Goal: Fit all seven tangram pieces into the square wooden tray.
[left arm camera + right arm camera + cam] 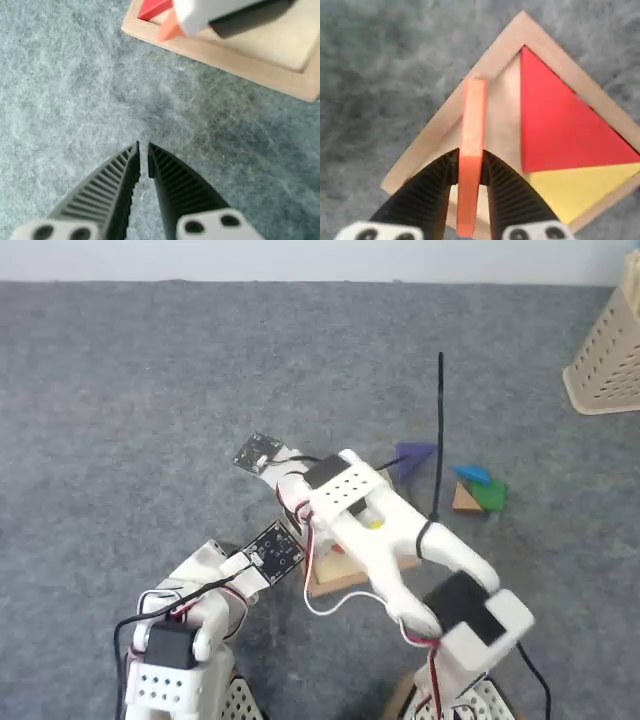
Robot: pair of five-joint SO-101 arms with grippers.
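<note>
right fingers (440, 175): clamped on a thin orange piece (471, 130), gripping it on edge
orange piece: over the bare part of the tray (485, 65), close to one corner and just beside the red triangle (560, 125); can't tell if it touches the wood
in the tray: red triangle lying flat, yellow triangle (575, 187) touching it
left fingers (125, 170): pretty much closed, only a sliver of gap, holding nothing, low over the grey surface (60, 75) near the tray's outer rim
loose pieces: purple (413, 455), blue (473, 474), green (491, 495) and a tan one (464, 500), bunched on the surface beyond the tray
extra: beige slotted basket (608, 350) off at the edge
</note>
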